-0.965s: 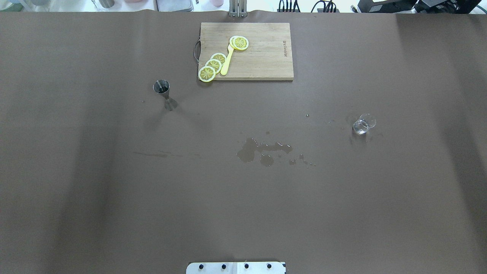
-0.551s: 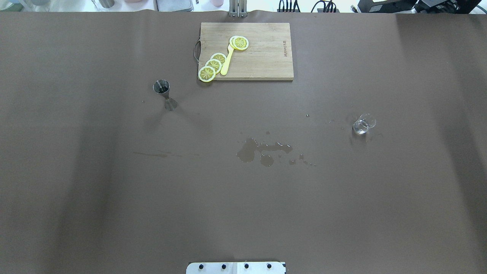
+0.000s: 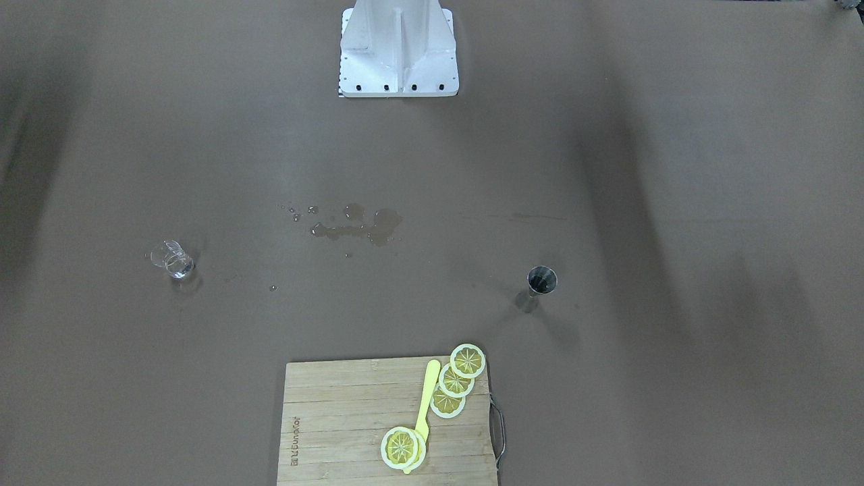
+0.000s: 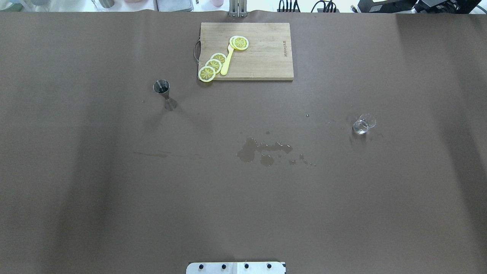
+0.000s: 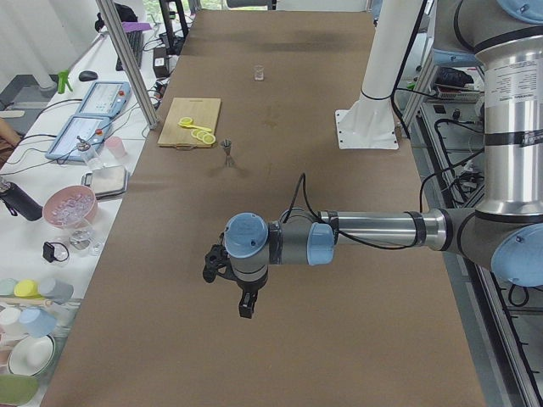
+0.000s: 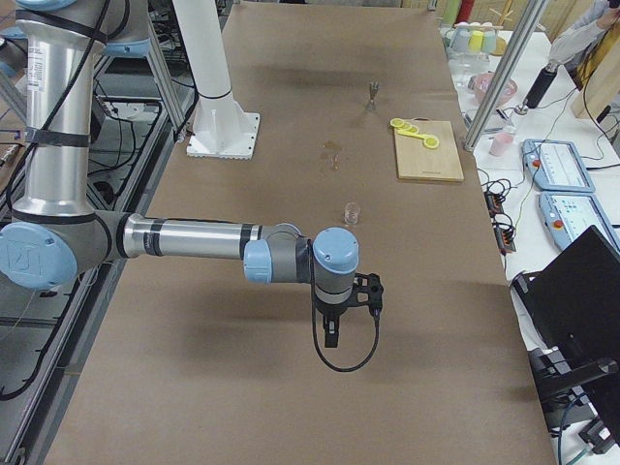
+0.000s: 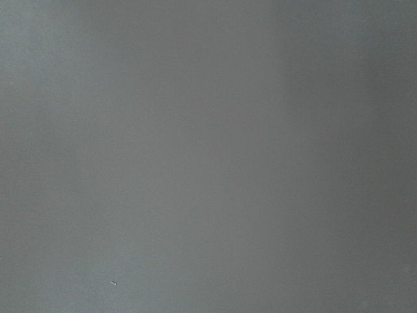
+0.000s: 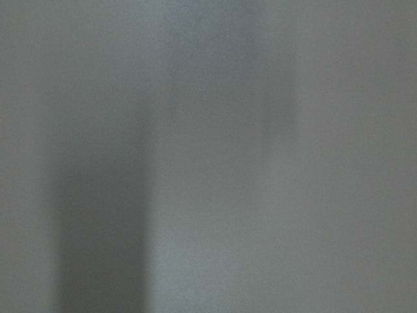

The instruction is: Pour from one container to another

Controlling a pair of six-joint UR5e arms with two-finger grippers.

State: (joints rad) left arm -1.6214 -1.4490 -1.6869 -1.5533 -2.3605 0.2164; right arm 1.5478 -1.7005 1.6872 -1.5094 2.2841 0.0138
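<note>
On the table (image 4: 76, 198), the cup (image 4: 364, 124) stands at 3 o'clock from the spill (image 4: 249, 151) and the jigger (image 4: 164, 95) at 10 o'clock, well apart. Whether the left gripper (image 5: 243, 307) or the right gripper (image 6: 331, 335) is clenched, I cannot tell.

Table cover (image 4: 114, 190): plain matt brown; darker wet blotches (image 4: 249, 150) mid-table.
Cutting board (image 4: 262, 57): pale wood, lengthwise grain bands, dark handle.
Lemon slices (image 4: 207, 73): yellow, paler rims, radial segment pattern.
Utensil (image 4: 227, 62): plain yellow.
Jigger (image 4: 161, 86): silvery steel, dark inside.
Glass cup (image 4: 364, 123): clear, colourless.
Left arm (image 5: 373, 229), right arm (image 6: 194, 237): silver tubes, light-blue joint caps.
Base (image 3: 398, 47): white.
</note>
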